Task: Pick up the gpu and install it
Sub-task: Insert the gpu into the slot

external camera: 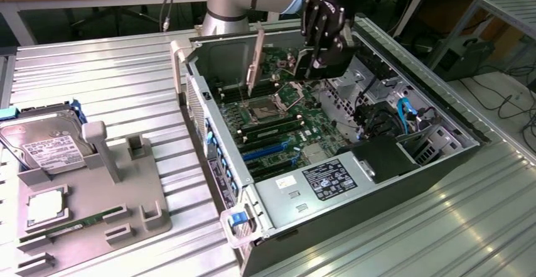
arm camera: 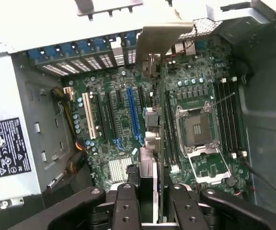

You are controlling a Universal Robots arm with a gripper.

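The arm reaches down into the open computer case (external camera: 289, 192), its gripper (external camera: 321, 66) clamped on the gpu (external camera: 258, 57), which is held on edge just above the motherboard (arm camera: 121, 122). The card's long axis runs from the fingers (arm camera: 126, 211) toward the case's rear slots, with the pale bracket at the far end. A black sticker (external camera: 329, 178) carries white print, possibly warning symbols, too small to read.

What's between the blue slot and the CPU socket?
Wrist view: between blue slot and CPU socket lie memory slots; the gpu, edge-on in the gripper, hangs over them.
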